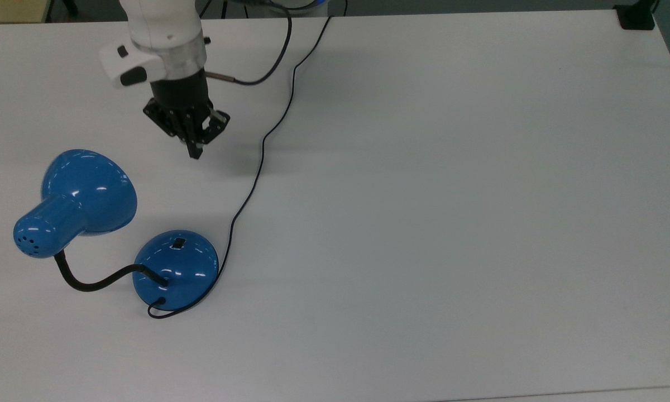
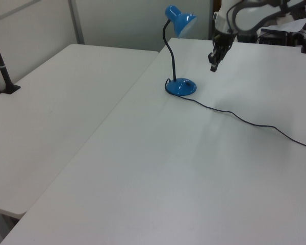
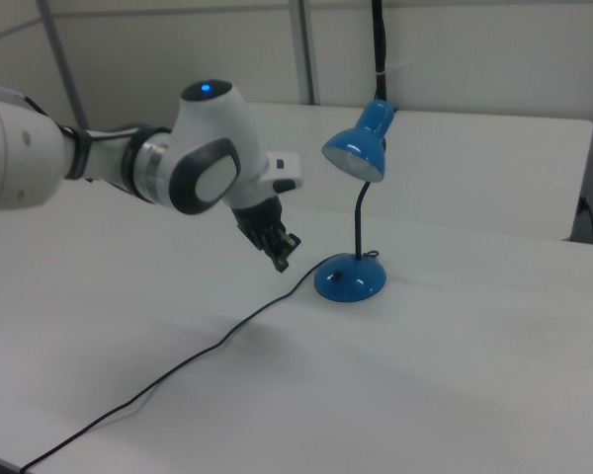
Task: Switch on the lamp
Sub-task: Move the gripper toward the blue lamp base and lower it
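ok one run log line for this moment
phase: approach | gripper: shut, above table | lamp: off, switch untouched

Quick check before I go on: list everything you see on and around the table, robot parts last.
lamp: one, glossy blue, upright near the top view's left edge, unlit
switch: one, small, black, on the lamp's domed base
cord: one, thin, black, snaking from the base across the table and off its far edge in the top view
table: white, carrying the lamp
second table: white, butted against the first at the left view's left
black post: one, on the second table
arm: one, white
tool: one, black, pointing down, above the table short of the lamp
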Tool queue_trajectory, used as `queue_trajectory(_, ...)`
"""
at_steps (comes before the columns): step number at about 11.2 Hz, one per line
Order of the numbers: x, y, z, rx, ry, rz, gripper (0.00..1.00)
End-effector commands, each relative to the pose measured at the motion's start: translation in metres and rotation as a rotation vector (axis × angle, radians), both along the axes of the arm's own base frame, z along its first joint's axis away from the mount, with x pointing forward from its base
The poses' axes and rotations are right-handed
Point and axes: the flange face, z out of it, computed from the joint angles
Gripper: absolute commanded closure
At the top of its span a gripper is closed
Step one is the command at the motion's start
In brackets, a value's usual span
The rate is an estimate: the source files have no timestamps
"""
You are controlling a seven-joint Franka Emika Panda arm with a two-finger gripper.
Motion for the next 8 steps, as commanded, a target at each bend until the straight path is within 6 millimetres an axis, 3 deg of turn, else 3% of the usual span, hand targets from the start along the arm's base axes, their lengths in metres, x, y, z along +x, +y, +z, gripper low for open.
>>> queue_trajectory(1, 0.017, -0.003, -0.038, -0.028, -0.059, 0.010, 1.00)
queue_trajectory(8, 0.042, -0.013, -0.066, -0.087, -0.205, 0.062, 1.00)
